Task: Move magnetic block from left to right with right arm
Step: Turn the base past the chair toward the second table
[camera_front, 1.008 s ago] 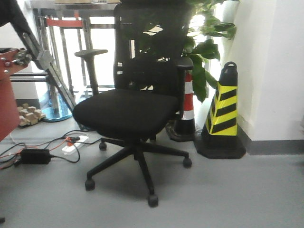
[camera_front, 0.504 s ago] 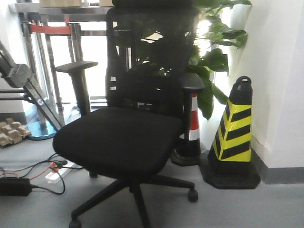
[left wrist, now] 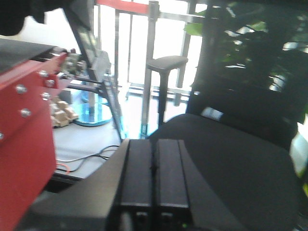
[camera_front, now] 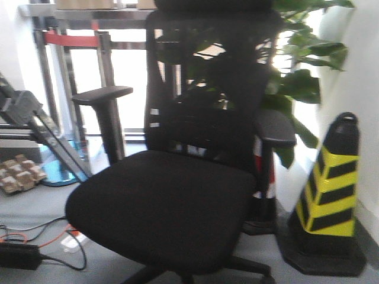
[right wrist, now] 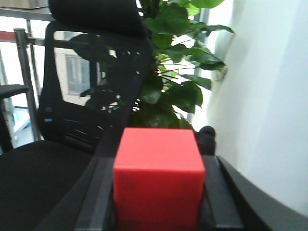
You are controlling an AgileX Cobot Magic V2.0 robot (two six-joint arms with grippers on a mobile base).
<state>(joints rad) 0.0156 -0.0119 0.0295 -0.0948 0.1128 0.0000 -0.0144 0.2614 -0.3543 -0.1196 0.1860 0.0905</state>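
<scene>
Our right gripper (right wrist: 159, 204) has its two fingers spread to the width of the magnetic block (right wrist: 158, 166) and pressed on its sides. The red cube hangs in the air in front of the office chair (right wrist: 91, 77), toward the right edge of its backrest in the wrist view. Our left gripper (left wrist: 154, 178) is fully closed with nothing between the fingers, pointing at the chair's seat. The main risk, as we judge it, is a drop. We cannot tell how much of the cube's smooth faces the pads cover, and no surface shows beneath it, so a jolt or slackened grip would send it onto the seat or floor. A second risk is contact: the chair stands close before us, and its armrest could snag an arm. We also see a place to set the block down: the red cabinet's flat top. We count one block, one chair and two cones right of the chair: a yellow-and-black cone (camera_front: 330, 198) and a red-and-white cone (camera_front: 258, 177) half hidden behind the armrest. There is also one plant (camera_front: 302, 83) behind the chair and one red cabinet (left wrist: 24, 144) left of it.
</scene>
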